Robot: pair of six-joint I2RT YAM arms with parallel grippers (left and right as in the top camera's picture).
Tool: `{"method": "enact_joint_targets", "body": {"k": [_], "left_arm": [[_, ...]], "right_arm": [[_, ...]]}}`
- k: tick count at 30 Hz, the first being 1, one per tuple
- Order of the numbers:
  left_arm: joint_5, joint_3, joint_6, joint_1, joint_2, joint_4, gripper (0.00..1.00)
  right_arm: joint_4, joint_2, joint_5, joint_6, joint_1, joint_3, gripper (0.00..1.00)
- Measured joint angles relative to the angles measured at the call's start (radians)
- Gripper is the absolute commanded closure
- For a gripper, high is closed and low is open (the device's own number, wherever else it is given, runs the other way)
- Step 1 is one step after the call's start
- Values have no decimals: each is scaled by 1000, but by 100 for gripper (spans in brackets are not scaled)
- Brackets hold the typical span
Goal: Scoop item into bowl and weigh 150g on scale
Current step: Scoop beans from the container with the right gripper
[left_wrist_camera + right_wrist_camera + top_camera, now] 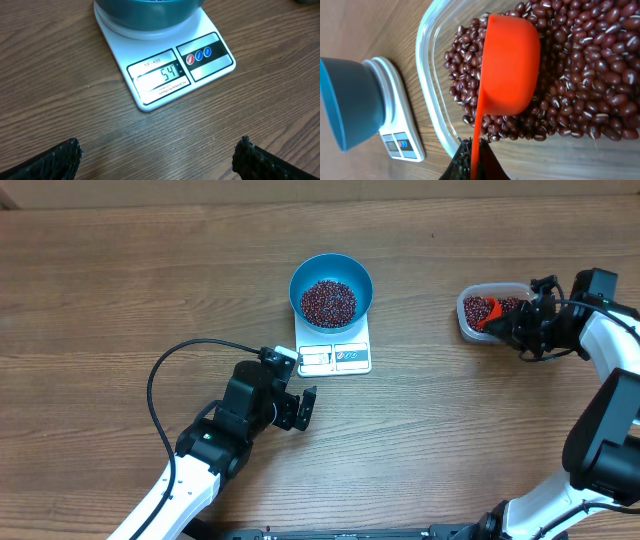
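One scale [334,356] is seen on the table, and it is used here as the marker for every place. Its long way runs from the far side of the table towards the robot, and its display edge is turned towards the robot. "54" is shown on the display.

One blue bowl [298,280] is set on the far half of the scale, upright, with its mouth facing up. One heap of beans [328,301] is held in it. A second heap of beans [580,75] is kept in one clear tub [465,320], which is placed well apart from the scale, on the robot's right.

One red scoop [510,65] is laid in the tub among the beans. Its cup end is pointed towards the far side of the table, and its rounded back is shown to the wrist camera. Its thin handle is pinched by the right gripper [472,162], which is closed tight on it.

The left gripper [157,155] is held near the scale, just in front of the display edge. Its jaws are spread as wide as can be, and nothing is held in them.
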Motion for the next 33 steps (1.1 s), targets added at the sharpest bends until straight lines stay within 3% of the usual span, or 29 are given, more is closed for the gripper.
{"method": "enact_joint_targets", "body": {"k": [20,33], "left_arm": [[0,0,0,0,0,-16,0],[0,0,0,0,0,-16,0]], "right_arm": [[-27,0,-200,-6,-130,0,96],[-109,0,-330,-121,-203,0,96]]}}
